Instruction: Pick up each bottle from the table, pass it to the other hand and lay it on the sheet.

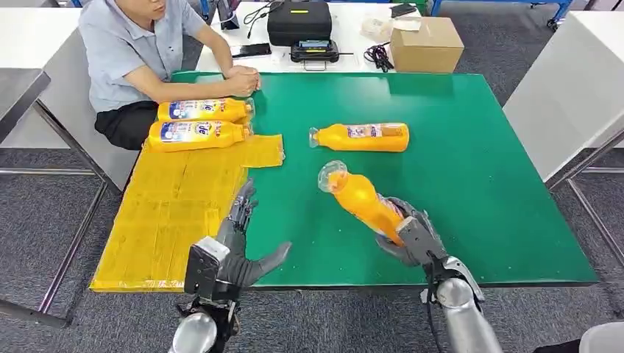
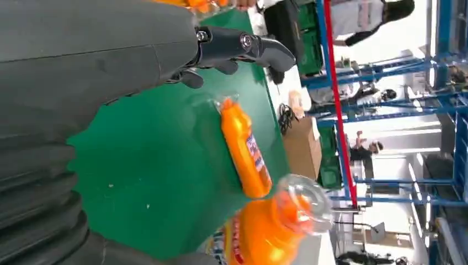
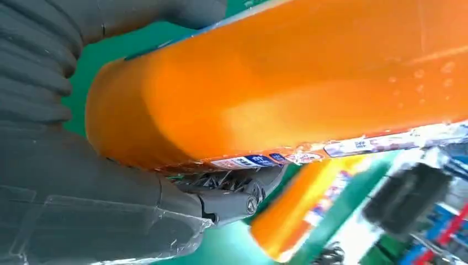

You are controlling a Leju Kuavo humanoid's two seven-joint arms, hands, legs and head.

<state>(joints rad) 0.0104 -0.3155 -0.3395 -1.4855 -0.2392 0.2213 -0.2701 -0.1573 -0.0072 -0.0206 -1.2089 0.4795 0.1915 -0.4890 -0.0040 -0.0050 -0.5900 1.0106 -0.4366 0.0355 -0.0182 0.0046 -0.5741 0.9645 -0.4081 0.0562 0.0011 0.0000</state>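
Two bottles [image 1: 199, 123] already lie at the far edge of the yellow sheet [image 1: 169, 213], upper left. My right hand [image 1: 412, 237], lower right, grips a third bottle [image 1: 360, 197], raised and tilted. My left hand [image 1: 235, 246] waits empty, fingers spread. A fourth bottle [image 1: 360, 137] lies on the table [image 1: 478, 169], centre.

Orange bottles [image 1: 362, 137], green table [image 1: 478, 184], yellow sheet [image 1: 173, 213]

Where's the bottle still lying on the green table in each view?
Head view: the lying bottle is at centre, beyond the held bottle in the right hand.
Left wrist view: mid-frame, cap toward the left hand.
Right wrist view: blurred, beneath the held bottle.
Shared landmark: the held bottle.
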